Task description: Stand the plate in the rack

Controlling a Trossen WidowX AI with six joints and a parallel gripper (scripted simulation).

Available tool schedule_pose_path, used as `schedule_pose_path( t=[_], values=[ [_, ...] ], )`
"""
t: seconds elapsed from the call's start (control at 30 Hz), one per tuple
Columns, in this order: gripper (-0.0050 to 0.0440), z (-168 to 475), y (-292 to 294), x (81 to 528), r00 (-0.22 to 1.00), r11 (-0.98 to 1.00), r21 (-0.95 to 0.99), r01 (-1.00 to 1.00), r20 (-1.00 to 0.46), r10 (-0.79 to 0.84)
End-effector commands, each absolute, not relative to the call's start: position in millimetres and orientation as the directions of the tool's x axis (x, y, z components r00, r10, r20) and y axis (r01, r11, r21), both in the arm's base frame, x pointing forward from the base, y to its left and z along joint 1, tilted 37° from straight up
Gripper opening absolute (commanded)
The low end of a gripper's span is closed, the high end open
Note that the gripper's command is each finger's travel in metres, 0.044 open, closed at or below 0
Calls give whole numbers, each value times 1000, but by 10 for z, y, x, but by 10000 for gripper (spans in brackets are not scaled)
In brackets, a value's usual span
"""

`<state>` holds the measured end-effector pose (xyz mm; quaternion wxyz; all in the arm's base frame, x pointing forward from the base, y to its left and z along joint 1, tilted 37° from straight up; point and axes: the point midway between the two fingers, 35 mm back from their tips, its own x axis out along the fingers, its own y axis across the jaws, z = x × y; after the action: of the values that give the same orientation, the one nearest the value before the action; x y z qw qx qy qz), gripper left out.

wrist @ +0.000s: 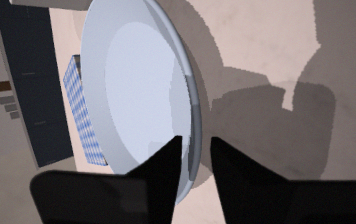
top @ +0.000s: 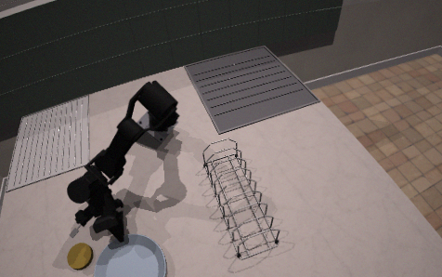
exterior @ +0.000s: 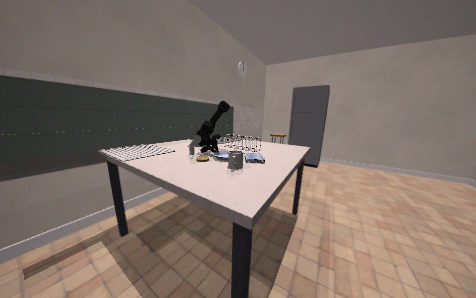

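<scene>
The pale blue plate [top: 131, 257] lies flat on the counter at the front left; the frame edge cuts off part of it. In the wrist view the plate [wrist: 140, 95] fills the left half. My gripper [top: 117, 236] is down at the plate's far rim. In the wrist view its two fingers stand a little apart with the rim between them, one finger over the plate and one outside it. A gap shows beside the rim. The wire dish rack [top: 239, 204] stands to the right, on its feet, with all its slots empty.
A yellow disc [top: 80, 256] lies just left of the plate. A blue checkered cloth [wrist: 82, 117] lies beyond the plate, and a grey mug [exterior: 235, 160] stands near it. A grey slotted grate [top: 251, 85] and a white ribbed mat [top: 48, 141] lie at the back.
</scene>
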<state>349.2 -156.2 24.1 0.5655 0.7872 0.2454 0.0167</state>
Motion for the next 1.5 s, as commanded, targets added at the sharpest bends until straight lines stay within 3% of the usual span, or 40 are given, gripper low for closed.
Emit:
schedule_pose_path(
  t=[0.0,1.0,1.13,1.47],
  values=[
    [89,237,-1565,3505,880,-242,898,368,-252,402],
    [89,238,-1552,3507,879,-240,899,367,-251,405],
    [45,238,-1551,3508,879,-240,899,367,-251,405],
    [0,238,-1551,3508,879,-240,899,367,-251,405]
  ],
)
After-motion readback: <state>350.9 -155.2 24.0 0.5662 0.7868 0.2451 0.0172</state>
